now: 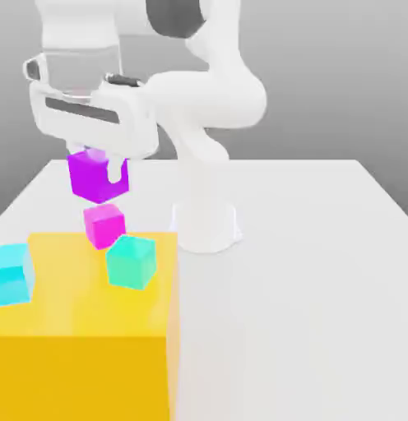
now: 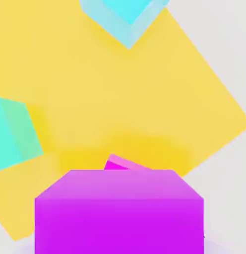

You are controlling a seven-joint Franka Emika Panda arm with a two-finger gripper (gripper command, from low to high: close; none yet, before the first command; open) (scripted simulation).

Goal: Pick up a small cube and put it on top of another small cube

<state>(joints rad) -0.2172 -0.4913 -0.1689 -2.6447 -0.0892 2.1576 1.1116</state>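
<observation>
A: Above the yellow block, near its far edge: violet cube sits between the end effector fingers, just over the pink cube. Touching? Not the pink cube.
B: Grip state?
A: Holding the violet cube. Teal cube close beside; cyan cube at the exterior view's left edge. White worktop open rightward.

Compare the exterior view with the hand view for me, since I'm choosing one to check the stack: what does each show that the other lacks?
Exterior view alone: the arm, the gripper over the violet cube, a visible gap between that cube and the pink-magenta cube below, and the white table.

Hand view alone: the violet cube covering nearly all of the pink-magenta cube.

Both: the yellow block, the teal-green cube and the cyan cube.
</observation>
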